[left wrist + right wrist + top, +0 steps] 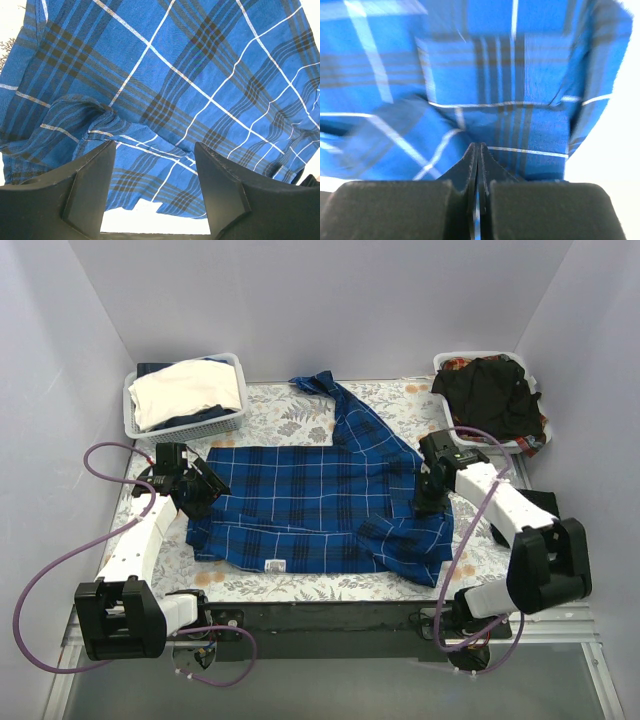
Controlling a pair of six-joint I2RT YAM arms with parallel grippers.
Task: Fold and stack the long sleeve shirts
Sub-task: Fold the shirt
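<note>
The royal-blue plaid shirt point(320, 505) lies spread across the middle of the table, one sleeve reaching up towards the back, its small white label point(273, 564) near the front edge. My left gripper point(205, 490) is open just over the shirt's left edge; in the left wrist view the cloth point(190, 75) fills the space beyond the spread gripper point(155, 150). My right gripper point(428, 508) is at the shirt's right side, shut and empty above the plaid point(495, 75) cloth. The black shirt point(492, 392) lies bunched in the back-right basket.
A white lattice basket point(185, 427) at the back left holds a cream cloth point(185, 388) on dark cloth. A second white basket point(452, 362) stands at the back right. The table has a floral cover point(290, 420). Purple cables loop beside both arms.
</note>
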